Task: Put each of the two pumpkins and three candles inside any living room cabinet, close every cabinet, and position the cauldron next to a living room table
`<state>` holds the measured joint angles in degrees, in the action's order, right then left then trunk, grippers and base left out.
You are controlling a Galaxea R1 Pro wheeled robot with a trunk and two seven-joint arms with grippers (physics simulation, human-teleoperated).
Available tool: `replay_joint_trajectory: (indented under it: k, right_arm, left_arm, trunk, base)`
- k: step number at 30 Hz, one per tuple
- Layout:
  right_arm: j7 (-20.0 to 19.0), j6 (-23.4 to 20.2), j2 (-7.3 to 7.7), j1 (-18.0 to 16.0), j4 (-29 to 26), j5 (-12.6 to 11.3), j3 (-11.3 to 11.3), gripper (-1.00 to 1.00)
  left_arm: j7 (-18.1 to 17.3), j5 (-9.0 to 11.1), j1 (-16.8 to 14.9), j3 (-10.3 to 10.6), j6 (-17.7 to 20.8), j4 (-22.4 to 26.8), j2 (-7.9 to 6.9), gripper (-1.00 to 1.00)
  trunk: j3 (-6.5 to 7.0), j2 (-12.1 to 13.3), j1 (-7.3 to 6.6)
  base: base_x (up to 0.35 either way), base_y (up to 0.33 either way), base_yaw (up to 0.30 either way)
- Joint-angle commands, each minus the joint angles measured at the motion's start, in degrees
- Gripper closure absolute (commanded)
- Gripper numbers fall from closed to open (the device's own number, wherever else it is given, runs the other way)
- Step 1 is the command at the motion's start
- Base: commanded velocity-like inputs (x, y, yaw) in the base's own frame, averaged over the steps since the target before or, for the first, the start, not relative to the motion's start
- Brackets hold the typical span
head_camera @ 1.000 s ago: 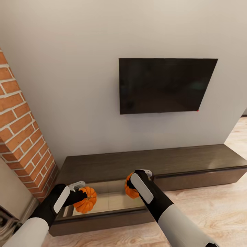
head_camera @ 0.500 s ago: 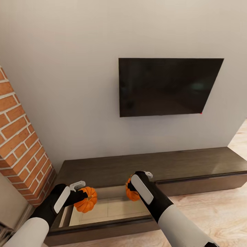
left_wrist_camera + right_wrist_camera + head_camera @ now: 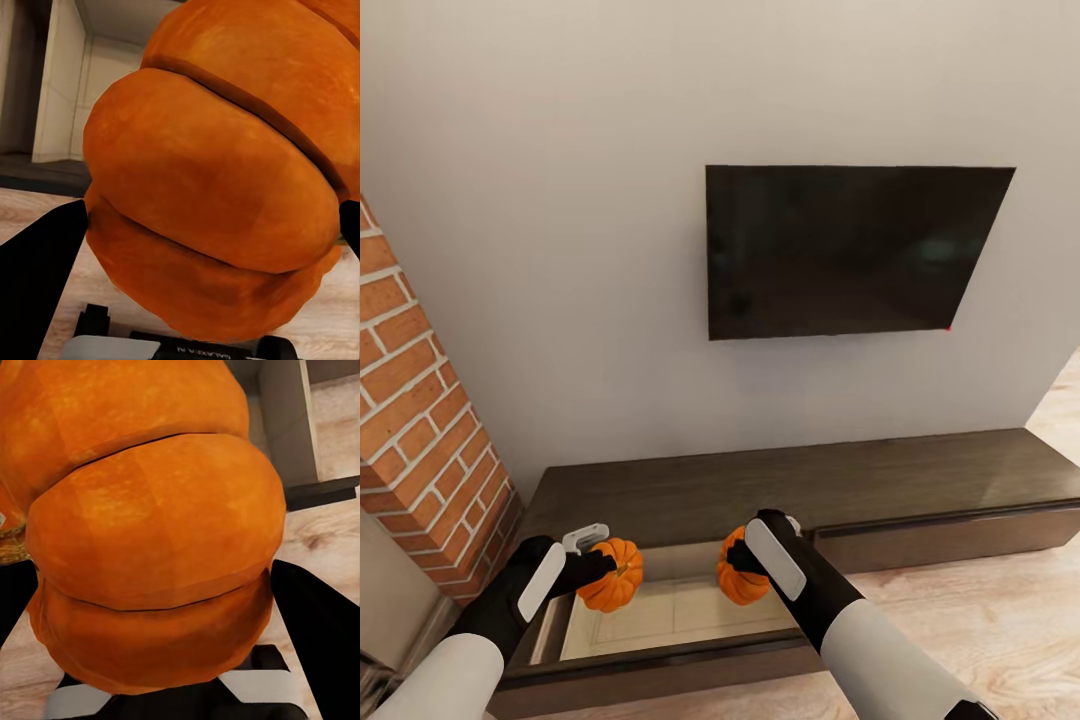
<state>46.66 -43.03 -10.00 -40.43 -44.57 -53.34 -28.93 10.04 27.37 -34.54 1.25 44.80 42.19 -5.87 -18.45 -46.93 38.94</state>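
— What do the grippers have?
— The left gripper point(image 3: 600, 570) is clamped on a pumpkin point(image 3: 613, 588); up close, that orange ribbed body point(image 3: 217, 172) sits between its black fingers point(image 3: 41, 277). The right gripper point(image 3: 745, 560) grips the second pumpkin point(image 3: 738, 576), seen in its wrist view as a big orange lump point(image 3: 150, 540) with a dark finger point(image 3: 322, 637) beside it.
— Where are the pumpkins?
— Both hang above the open drawer point(image 3: 680, 610) of the cabinet point(image 3: 790, 485), one near each end of its pale inside. I can't tell whether either touches the drawer floor.
— And around that?
— The cabinet's right drawer front point(image 3: 950, 535) is flush. A television point(image 3: 850, 250) hangs on the wall above, a brick column point(image 3: 420, 440) stands at the left, and wood floor point(image 3: 1000, 620) lies in front.
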Motion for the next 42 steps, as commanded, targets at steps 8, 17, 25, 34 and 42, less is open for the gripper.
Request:
replay_joint_trajectory:
  k: [8, 17, 25, 34, 42]
  right_arm:
    - [-0.2, 4.2, 0.00, 0.0, 0.1, 0.2, -0.5, 1.00]
    - [-0.3, 4.8, 0.00, 0.0, 1.6, 0.4, -0.5, 1.00]
    - [-0.3, 4.9, 0.00, 0.0, 1.8, 0.4, -0.5, 1.00]
    - [-0.3, 4.9, 0.00, 0.0, 1.6, 0.4, -0.5, 1.00]
    - [-0.3, 4.9, 0.00, 0.0, 1.5, 0.3, -0.6, 1.00]
  left_arm:
    - [0.0, 0.1, 0.0, 0.1, -3.7, -0.1, 0.07, 1.00]
    - [0.1, 0.1, 0.0, 0.2, -6.2, -0.4, 0.40, 1.00]
    - [0.2, 0.1, 0.0, 0.3, -8.2, -0.6, 1.10, 1.00]
    - [0.3, 0.1, 0.1, 0.4, -10.0, -0.8, 1.79, 1.00]
    - [0.3, 0.1, 0.1, 0.4, -10.2, -0.8, 1.83, 1.00]
  trunk:
    - [-1.44, -3.2, 1.76]
    - [-3.06, -6.8, 3.74]
    - [-4.49, -10.0, 5.50]
    - [-6.11, -13.7, 7.47]
    - [-7.55, -16.9, 9.23]
  base:
    - [0.000, 0.000, 0.000]
    - [0.000, 0.000, 0.000]
    - [0.000, 0.000, 0.000]
    - [0.000, 0.000, 0.000]
    - [0.000, 0.000, 0.000]
